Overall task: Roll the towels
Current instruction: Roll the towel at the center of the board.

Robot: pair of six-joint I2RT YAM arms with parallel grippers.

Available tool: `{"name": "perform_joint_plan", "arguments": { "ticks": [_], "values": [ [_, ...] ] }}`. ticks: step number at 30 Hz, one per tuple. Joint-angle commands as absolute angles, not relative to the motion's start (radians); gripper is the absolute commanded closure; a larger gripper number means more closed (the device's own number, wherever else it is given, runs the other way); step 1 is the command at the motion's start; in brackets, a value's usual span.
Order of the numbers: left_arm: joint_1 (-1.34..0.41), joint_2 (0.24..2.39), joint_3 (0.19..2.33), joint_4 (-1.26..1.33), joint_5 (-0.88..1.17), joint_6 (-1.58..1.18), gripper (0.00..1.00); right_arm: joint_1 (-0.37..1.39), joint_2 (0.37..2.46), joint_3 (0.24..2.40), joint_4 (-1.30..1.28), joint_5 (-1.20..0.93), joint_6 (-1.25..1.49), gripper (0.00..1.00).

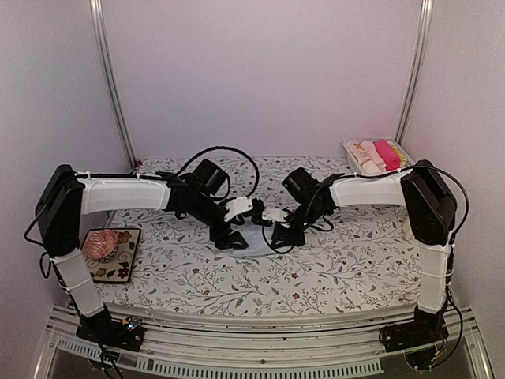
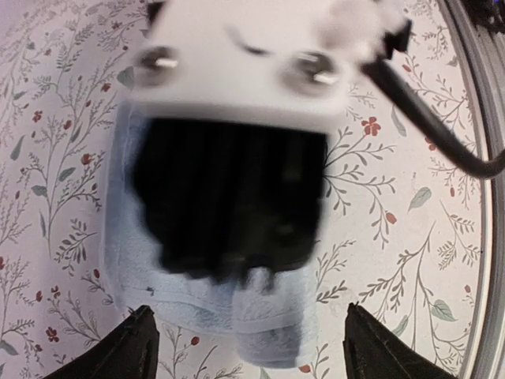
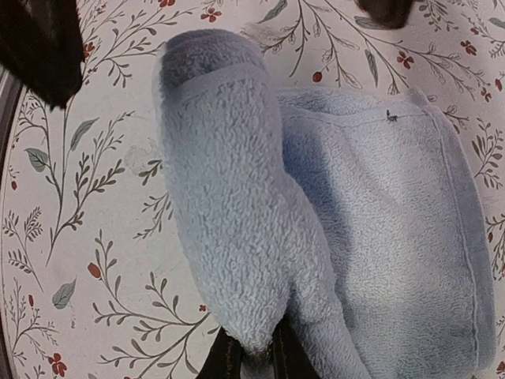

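Observation:
The light blue towel [image 1: 256, 245] lies partly folded on the floral tablecloth at the table's middle, between both grippers. My right gripper [image 3: 254, 362] is shut on a raised fold of this towel [image 3: 237, 197], which stands up as a ridge beside the flat part [image 3: 394, 221]. In the top view the right gripper [image 1: 281, 238] is at the towel's right edge. My left gripper [image 2: 254, 357] is open, its fingertips [image 2: 134, 347] wide apart over the towel's near end [image 2: 268, 332], and sits at the towel's left [image 1: 232, 239]. A cream roll [image 1: 365, 155] lies in the back bin.
A white bin [image 1: 348, 146] at the back right holds several rolled cloths, cream, pink and hot pink. A pink knitted lump [image 1: 102, 243] sits on a patterned tray [image 1: 129, 267] at the left. The right gripper's body [image 2: 237, 71] covers the upper middle of the left wrist view.

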State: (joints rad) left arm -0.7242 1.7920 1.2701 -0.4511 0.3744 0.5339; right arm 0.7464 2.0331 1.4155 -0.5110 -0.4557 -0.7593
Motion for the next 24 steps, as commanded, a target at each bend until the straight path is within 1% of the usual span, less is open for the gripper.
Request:
{"name": "perform_joint_plan", "arguments": {
  "ticks": [1, 7, 11, 13, 17, 19, 20, 22, 24],
  "values": [
    [-0.807, 1.784, 1.179, -0.321, 0.305, 0.608, 0.22, 0.732, 2.101, 1.473, -0.641, -0.555, -0.681, 0.93],
    [-0.856, 1.772, 1.089, -0.198, 0.268, 0.599, 0.27, 0.732, 2.150, 1.503, -0.659, -0.566, -0.653, 0.92],
    [-0.874, 1.830, 1.103, -0.190, 0.206, 0.589, 0.38, 0.732, 2.170, 1.532, -0.671, -0.576, -0.639, 0.92],
    [-0.880, 1.859, 1.123, -0.193, 0.169, 0.579, 0.41, 0.732, 2.171, 1.534, -0.672, -0.579, -0.639, 0.92],
    [-0.881, 1.881, 1.122, -0.162, 0.141, 0.568, 0.42, 0.729, 2.171, 1.530, -0.670, -0.585, -0.640, 0.92],
    [-0.881, 1.887, 1.120, -0.163, 0.143, 0.573, 0.45, 0.727, 2.170, 1.529, -0.669, -0.587, -0.640, 0.92],
    [-0.881, 1.891, 1.120, -0.167, 0.142, 0.575, 0.49, 0.726, 2.169, 1.529, -0.668, -0.589, -0.641, 0.91],
    [-0.881, 1.902, 1.121, -0.181, 0.142, 0.579, 0.60, 0.720, 2.168, 1.529, -0.665, -0.590, -0.637, 0.91],
    [-0.881, 1.911, 1.122, -0.196, 0.145, 0.580, 0.73, 0.715, 2.165, 1.529, -0.665, -0.589, -0.634, 0.90]
  ]
}}
